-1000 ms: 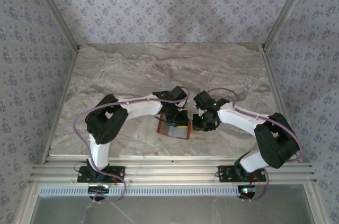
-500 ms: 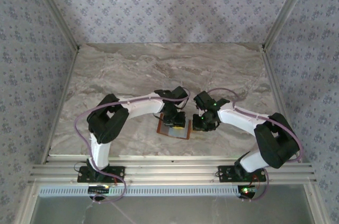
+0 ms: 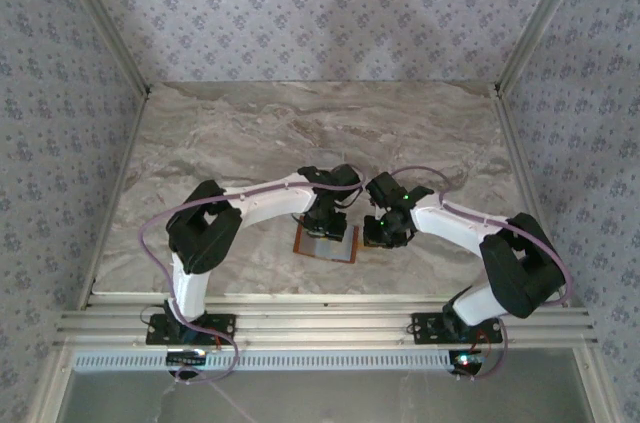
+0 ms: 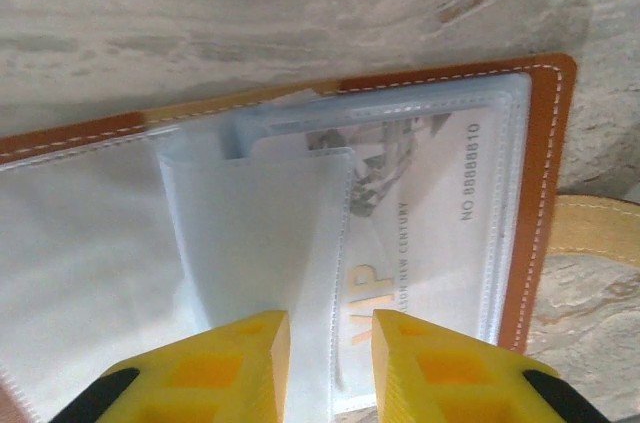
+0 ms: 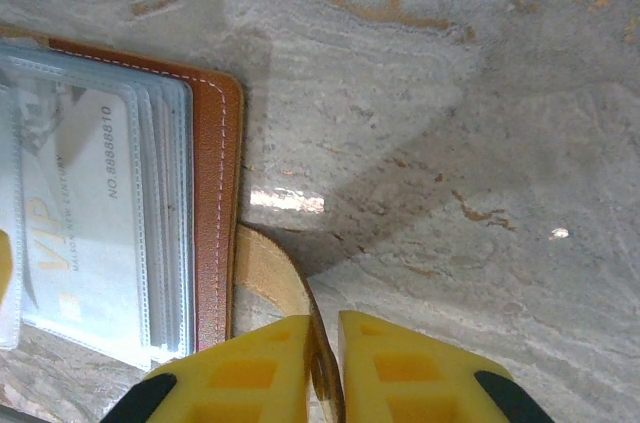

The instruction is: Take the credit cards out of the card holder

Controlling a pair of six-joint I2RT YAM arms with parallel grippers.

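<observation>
Top view: two white arms meet over the front middle of a marbled counter (image 3: 230, 133). The orange-brown card holder (image 3: 325, 251) lies open and flat there. The left gripper (image 3: 328, 225) is over its far edge and the right gripper (image 3: 384, 234) is just beside its right edge.

Left wrist view: the yellow jaws stand slightly apart around a lifted clear sleeve (image 4: 260, 233). Whether they pinch it cannot be told. A pale credit card (image 4: 425, 213) printed "VIP" sits inside the sleeves.

Right wrist view: the jaws are closed on the holder's tan side tab (image 5: 265, 273), pinning it.

By these pictures the task looks partly done: the visible card is in its pocket, and some cards already lie out behind the holder.
</observation>
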